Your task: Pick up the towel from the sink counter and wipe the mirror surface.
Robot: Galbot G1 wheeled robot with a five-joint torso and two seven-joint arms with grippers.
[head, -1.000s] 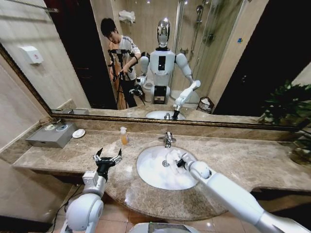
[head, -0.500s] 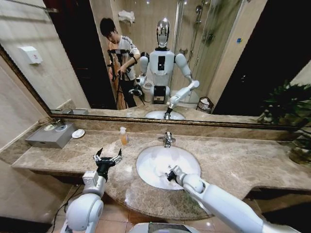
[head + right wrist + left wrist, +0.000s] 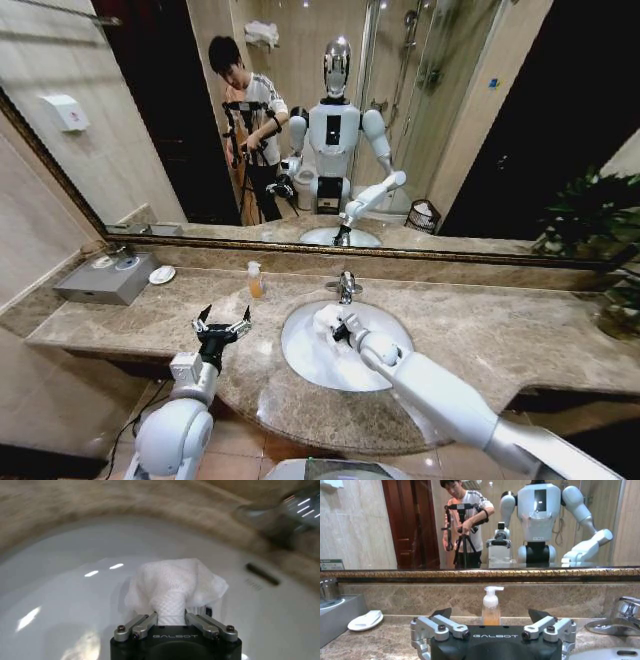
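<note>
Right gripper jaws pinch only a narrow fold of the small white cloth towel over the oval white basin, left gripper jaws spread empty over the beige marble bench; watch that the fold does not slip free or snag the chrome tap when you lift.

You're looking at a soft white towel of woven cloth with a waffle-like texture, pinched between metal fingers on a matt black gripper body. Beneath it the basin is glossy white, catching light spots, set in the sink counter of polished mottled beige stone. The tap is shiny chrome, and the mirror has a dark textured bronze-looking frame.
</note>
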